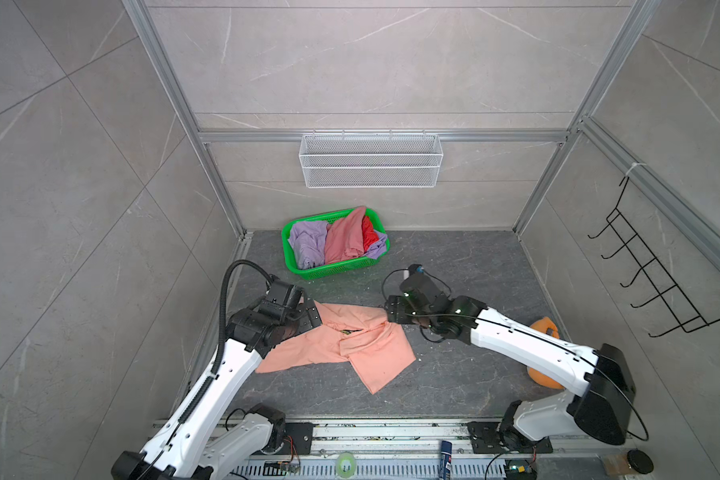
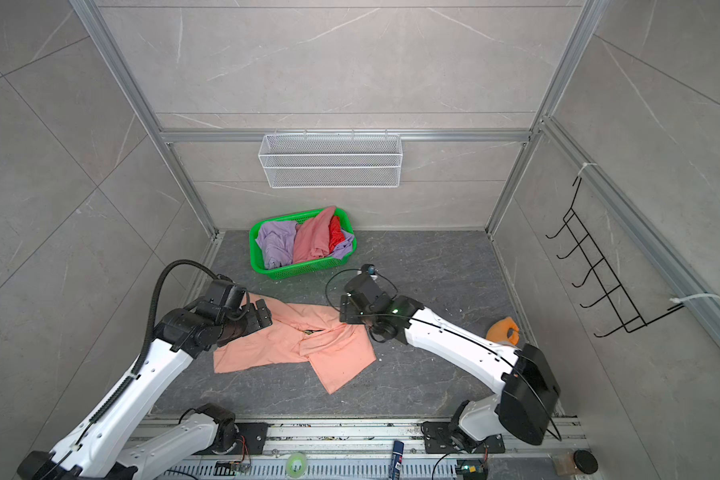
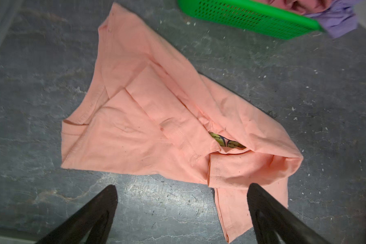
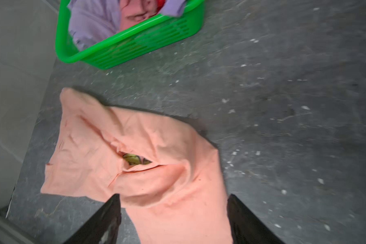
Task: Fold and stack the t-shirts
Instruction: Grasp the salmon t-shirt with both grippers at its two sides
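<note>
Peach-salmon cotton t-shirt [image 1: 337, 349] lies crumpled and half-folded on dark grey stone-look bench [image 1: 454, 374], lower centre in both top views; a sliver of yellow-green print shows at a fold. Left gripper [image 3: 182, 187] spread wide, empty, at the shirt's left edge. Right gripper [image 4: 173, 195] spread above the cloth, gripping nothing. Lavender t-shirt [image 1: 306, 243], dusty pink t-shirt [image 1: 344, 241] and red t-shirt [image 1: 368, 232] heaped in green plastic mesh basket [image 1: 333, 270], just above centre.

Dark grey stone-look tabletop [image 1: 454, 257] is carrying three items. Crumpled peach t-shirt [image 1: 350, 345] is lying near the middle; green mesh basket [image 1: 333, 269] is sitting behind it, apart; orange plush toy [image 1: 543, 326] is resting by the right edge, partly hidden.
</note>
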Tool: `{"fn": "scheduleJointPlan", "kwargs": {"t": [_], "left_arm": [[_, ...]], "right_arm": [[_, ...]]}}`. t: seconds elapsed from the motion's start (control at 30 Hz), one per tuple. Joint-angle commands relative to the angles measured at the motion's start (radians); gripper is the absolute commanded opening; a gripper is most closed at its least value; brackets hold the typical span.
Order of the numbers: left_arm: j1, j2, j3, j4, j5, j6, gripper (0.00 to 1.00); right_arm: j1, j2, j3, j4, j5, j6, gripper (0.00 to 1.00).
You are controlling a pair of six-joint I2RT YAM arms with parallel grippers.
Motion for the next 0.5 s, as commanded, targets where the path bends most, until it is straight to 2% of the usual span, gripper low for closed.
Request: {"fn": "scheduleJointPlan", "kwargs": {"t": [0.0,0.17,0.33,0.47], "left_arm": [[0.059,0.023,-0.052,0.035,0.080,-0.076,0.96],[0.208,0.101,-0.128,0.136,0.191,-0.063,0.88],[0.245,0.248,-0.111,0.196,0.178,-0.010,0.86],[0.276,0.364,-0.085,0.259,0.230,0.019,0.81]], "right_arm": [[0.077,0.116,0.071,0.021,-0.001,0.015,0.79],[0.154,0.255,0.159,-0.020,-0.012,0.087,0.79],[0.192,0.291,0.167,-0.045,-0.021,0.182,0.79],[0.208,0.258,0.101,-0.055,-0.009,0.297,0.80]]}}
